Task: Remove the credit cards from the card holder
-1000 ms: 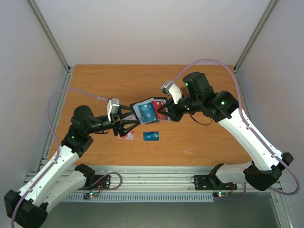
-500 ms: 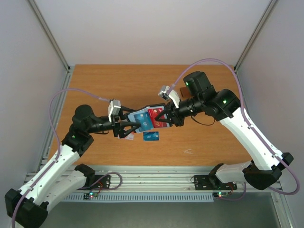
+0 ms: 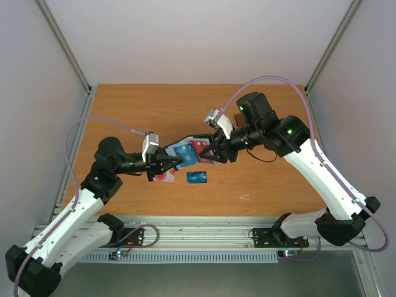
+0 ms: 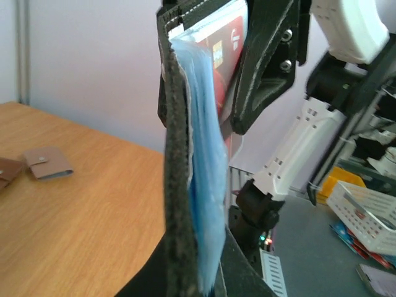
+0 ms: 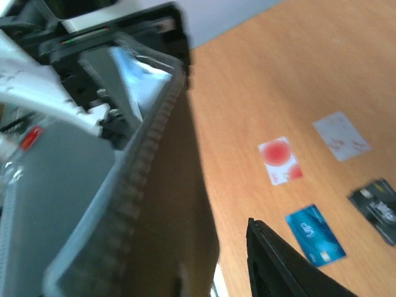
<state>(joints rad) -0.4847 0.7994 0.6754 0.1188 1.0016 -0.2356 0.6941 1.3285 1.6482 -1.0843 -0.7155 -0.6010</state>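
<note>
Nearest to my bases, on the orange-brown wooden table (image 3: 266,185), lies the small blue plastic credit card (image 3: 197,177). It is on the near side of the card holder (image 3: 182,150), a small black folding wallet with a light blue lining (image 4: 204,173). The white card with a red circle (image 5: 279,161) lies near it, also below the holder. The pale grey card (image 5: 340,136) and the black card (image 5: 377,207) lie flat close to these two. So I judge that four cards are out already.

The holder itself is lifted off the table, above these cards. My left gripper (image 3: 166,162) is clamped on its lower edge and holds it upright. The open end of the slots points toward my right arm, I think so that a card can slide straight out. One red plastic card (image 4: 226,43) sits at the holder's top end, partly showing.

My right gripper (image 3: 210,151) is at that same end of the holder. Its jaws stand apart, with one black finger (image 4: 257,68) just beside the red card's face; I cannot tell if it touches. I judge the step in hand is to pinch this card and pull it along the slot. The lining looks soft, so it may drag with the card.

Beyond the holder, a tan-pink wallet (image 4: 48,163) and a dark brown wallet (image 4: 6,171) lie on the table, not part of this job.
</note>
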